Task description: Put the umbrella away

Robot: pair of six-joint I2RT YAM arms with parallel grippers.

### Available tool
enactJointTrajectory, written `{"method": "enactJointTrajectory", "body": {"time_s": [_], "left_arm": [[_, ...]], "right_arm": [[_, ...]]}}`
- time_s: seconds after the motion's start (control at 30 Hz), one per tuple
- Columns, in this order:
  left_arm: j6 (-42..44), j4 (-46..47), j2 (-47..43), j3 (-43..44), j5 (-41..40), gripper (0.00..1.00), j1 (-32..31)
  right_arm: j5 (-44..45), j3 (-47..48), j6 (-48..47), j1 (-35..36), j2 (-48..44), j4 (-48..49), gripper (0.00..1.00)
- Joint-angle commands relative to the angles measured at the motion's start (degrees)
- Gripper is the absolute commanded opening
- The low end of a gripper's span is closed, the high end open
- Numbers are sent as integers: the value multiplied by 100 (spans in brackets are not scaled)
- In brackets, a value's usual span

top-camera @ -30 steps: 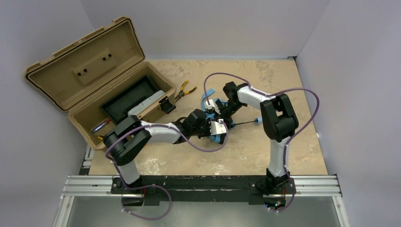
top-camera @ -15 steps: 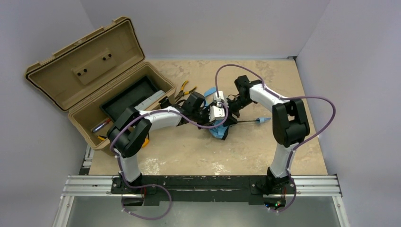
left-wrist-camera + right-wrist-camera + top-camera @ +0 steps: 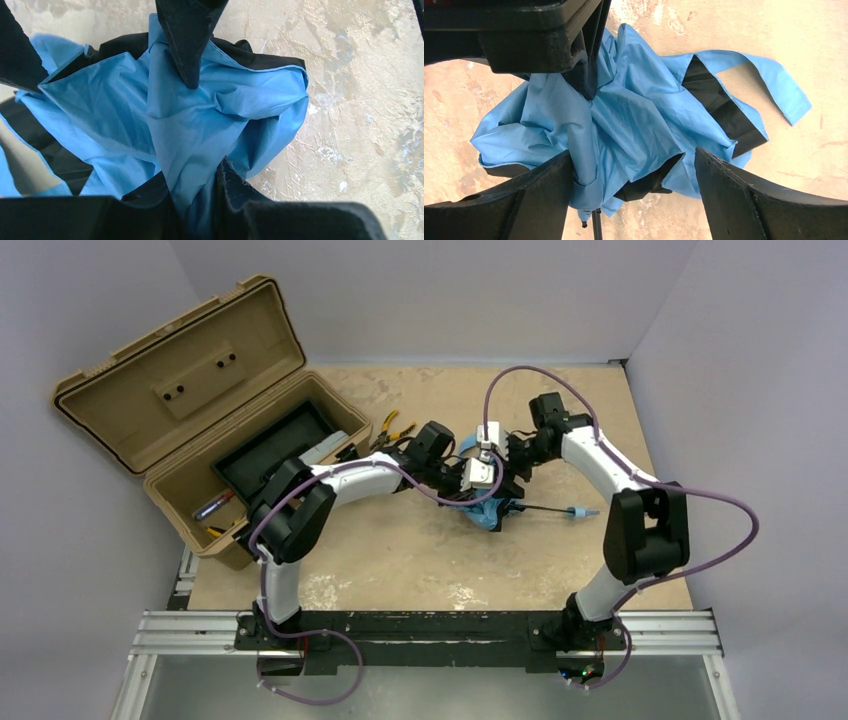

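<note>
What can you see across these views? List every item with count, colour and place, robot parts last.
toolbox: one, tan, lid open, far left
tray: one, black, inside the toolbox
pliers: one pair, yellow handles, on the table beside the toolbox
umbrella: one, sky-blue bundle with black shaft, mid-table
table: one, beige marbled, centre
left arm: one, white and black, reaching mid-table
right arm: one, white and black, reaching mid-table
left gripper: one, black, shut on the umbrella
right gripper: one, black, open over the umbrella

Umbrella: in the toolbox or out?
Out. The umbrella is bunched over the table, right of the open toolbox, fabric pinched in the left gripper.
</note>
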Motion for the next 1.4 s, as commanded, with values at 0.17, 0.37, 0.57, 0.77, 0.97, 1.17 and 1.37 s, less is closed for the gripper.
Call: {"method": "enactJointTrajectory", "body": {"time_s": [0.17,0.37,0.57,0.77,0.97,1.17,1.37], "left_arm": [[-1058,-758,95,-1211,-808,0,588],[-789,-315,-57,-1552,-1259,0,373],[-755,-704,239,-1282,-1166,0,369],[-889,-1314,645,-843,-996,0,401],[-1285,-1737,939,-472,-625,0,527],[-1696,-2240,1253,195,-175,0,637],[-2236,-2890,1856,880,364,0,718]], "right_arm": [[-1520,392,-792,-219,969,-631,98],[-102,-502,1170,-163,599,1860,99],[-1159,-313,365,-308,223,1240,99],[-1787,-243,-1085,-377,-799,303,99],[-1863,-769,-2433,-366,-1700,27,99],[-1290,-1583,-2702,189,-1956,529,99],[-200,-2366,-1801,804,-2189,2228,99]]}}
